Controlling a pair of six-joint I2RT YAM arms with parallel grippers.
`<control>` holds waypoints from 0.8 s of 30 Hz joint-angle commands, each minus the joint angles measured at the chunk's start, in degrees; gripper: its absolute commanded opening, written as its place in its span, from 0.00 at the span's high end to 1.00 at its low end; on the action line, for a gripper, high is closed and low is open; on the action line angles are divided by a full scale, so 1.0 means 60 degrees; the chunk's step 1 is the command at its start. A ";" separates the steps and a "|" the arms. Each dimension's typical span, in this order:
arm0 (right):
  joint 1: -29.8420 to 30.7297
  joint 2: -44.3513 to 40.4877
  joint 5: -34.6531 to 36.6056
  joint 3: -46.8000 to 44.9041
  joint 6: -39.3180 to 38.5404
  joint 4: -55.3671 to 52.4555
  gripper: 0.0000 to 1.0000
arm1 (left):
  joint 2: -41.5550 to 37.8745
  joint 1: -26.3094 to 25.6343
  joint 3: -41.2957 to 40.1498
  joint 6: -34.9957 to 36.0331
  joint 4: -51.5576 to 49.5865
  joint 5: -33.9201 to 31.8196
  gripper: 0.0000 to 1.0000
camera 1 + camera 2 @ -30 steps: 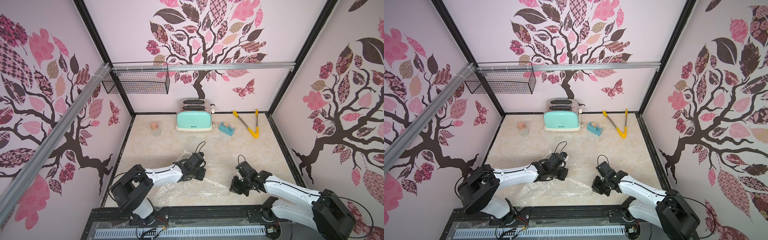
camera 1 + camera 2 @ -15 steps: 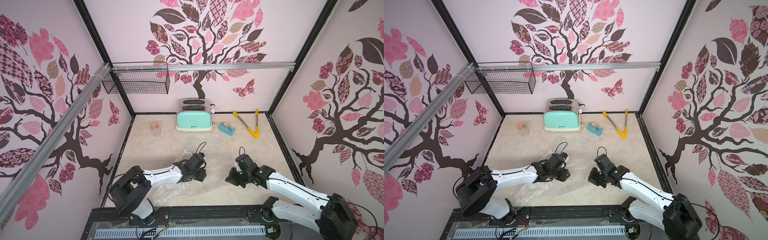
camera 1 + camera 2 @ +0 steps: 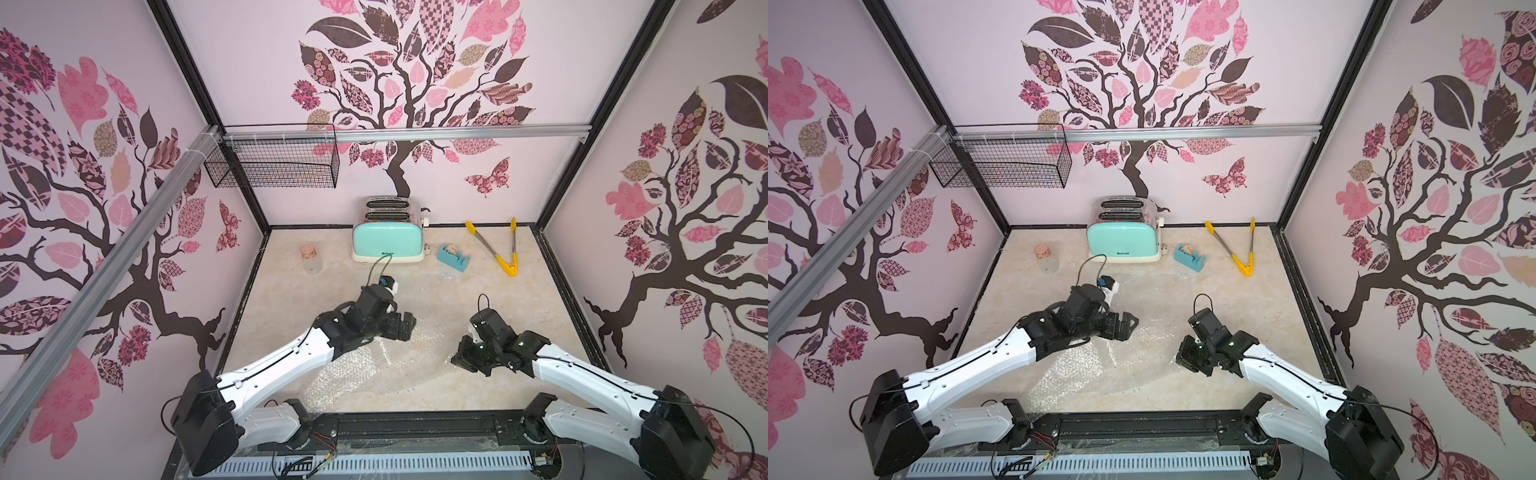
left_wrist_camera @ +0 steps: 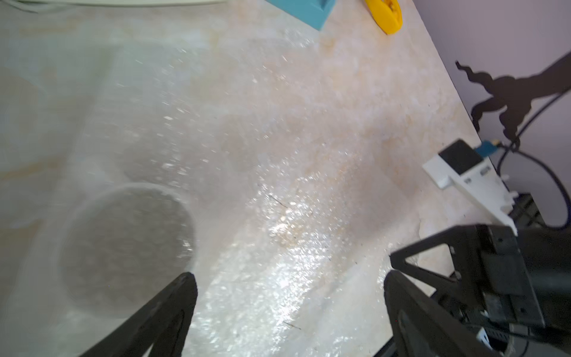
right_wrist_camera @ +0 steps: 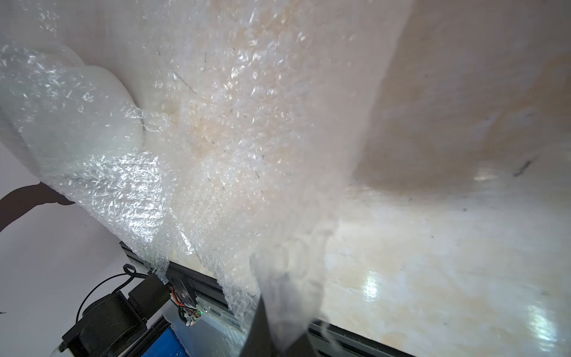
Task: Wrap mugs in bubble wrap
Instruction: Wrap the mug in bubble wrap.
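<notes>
Left wrist view: mug sits under wrap, just beside the spread left gripper.
Right gripper pinches a bunched wrap edge, raised off the table, well apart from the mug.

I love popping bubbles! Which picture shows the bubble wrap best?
The right wrist view: bubble wrap covers about the left half, bubbles clear, pinched in the right gripper. Both top views show only faint shine; the left wrist view is blurry.
</notes>
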 commanded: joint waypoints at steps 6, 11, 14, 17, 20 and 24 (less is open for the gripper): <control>0.0135 0.0148 -0.0006 0.0794 -0.0310 -0.0330 1.00 | 0.0342 0.3362 0.0005 -0.0116 0.0506 0.0748 0.02; 0.0451 0.0511 0.0142 0.1773 -0.0482 -0.0583 1.00 | 0.1187 0.3988 -0.0464 0.0235 0.1871 0.1604 0.02; 0.0778 0.0877 0.0390 0.2620 -0.0614 -0.0816 1.00 | 0.1585 0.3886 -0.0557 0.0434 0.2371 0.2648 0.04; 0.1080 0.1358 0.0406 0.3338 -0.0679 -0.0887 1.00 | 0.1638 0.3343 -0.0620 0.0524 0.2446 0.2553 0.05; 0.1323 0.1899 0.0354 0.4030 -0.0735 -0.0958 1.00 | 0.1576 0.2960 -0.0860 0.0435 0.2460 0.2366 0.05; 0.1374 0.2520 0.0076 0.4803 -0.0697 -0.0781 1.00 | 0.1358 0.2802 -0.1372 0.0230 0.2719 0.2359 0.05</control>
